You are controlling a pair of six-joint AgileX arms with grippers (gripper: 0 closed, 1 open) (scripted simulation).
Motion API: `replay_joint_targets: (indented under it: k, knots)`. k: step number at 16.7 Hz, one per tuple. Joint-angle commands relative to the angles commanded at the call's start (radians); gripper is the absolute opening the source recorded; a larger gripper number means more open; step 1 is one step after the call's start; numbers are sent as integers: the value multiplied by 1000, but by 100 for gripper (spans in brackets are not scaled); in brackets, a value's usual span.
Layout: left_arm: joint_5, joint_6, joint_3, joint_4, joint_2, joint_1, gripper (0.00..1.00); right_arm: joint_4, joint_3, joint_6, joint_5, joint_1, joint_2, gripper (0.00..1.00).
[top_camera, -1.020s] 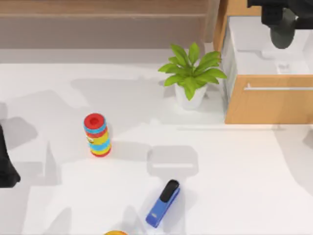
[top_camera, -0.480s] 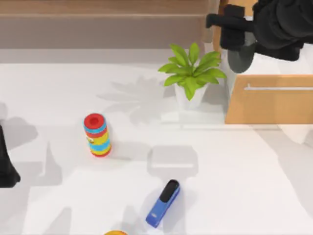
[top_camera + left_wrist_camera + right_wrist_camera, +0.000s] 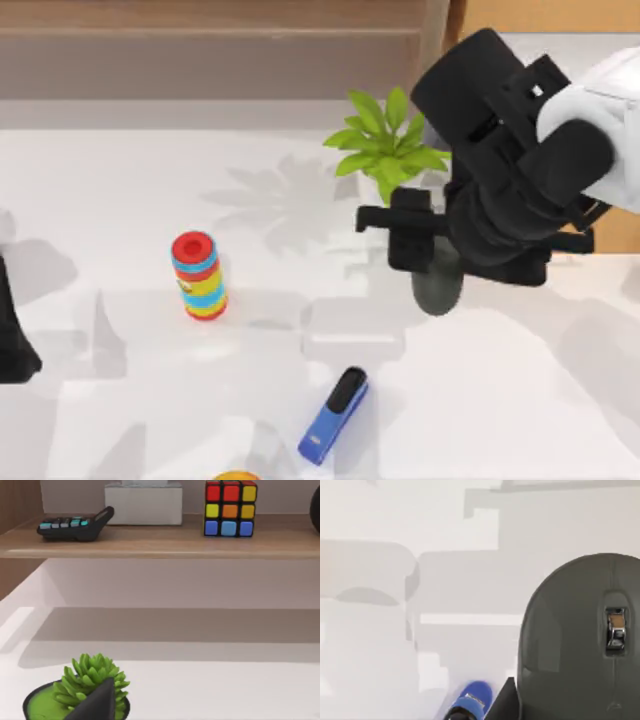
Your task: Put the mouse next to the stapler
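Note:
The dark grey mouse [image 3: 438, 287] hangs above the table, with my right gripper [image 3: 430, 256] shut on it, just in front of the potted plant. In the right wrist view the mouse [image 3: 580, 640] looms large, with one black finger [image 3: 504, 702] beside it. The blue stapler [image 3: 334, 415] with its black top arm lies on the table near the front edge, to the left of and nearer than the mouse; its blue end [image 3: 469, 703] shows under the mouse. My left arm [image 3: 12, 335] stays parked at the table's left edge.
A red, blue and yellow ring stack [image 3: 198, 275] stands left of centre. A green potted plant [image 3: 392, 148] stands behind the right gripper, a wooden cabinet [image 3: 500, 15] at the back right. A yellow object [image 3: 235, 476] peeks in at the front edge. A shelf [image 3: 160, 540] holds a calculator [image 3: 75, 525] and colour cube [image 3: 230, 507].
My right arm has swung from over the back-right cabinet down and left, carrying the mouse to in front of the plant. The stapler and the left arm have not moved.

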Motion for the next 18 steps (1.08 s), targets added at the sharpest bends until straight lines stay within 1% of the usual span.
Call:
replay_joint_targets:
  k: [4,7,13,18]
  knots:
    - [0,0,0,0,0,0,100,-6,-128,56,-7,67,51,0]
    - [0,0,0,0,0,0,100,-18,-185,78,-4,99,81,0]
    - [0,0,0,0,0,0,100,-21,-194,82,-3,106,87,0]
    - [0,0,0,0,0,0,100,1,-187,104,-2,83,86,0]
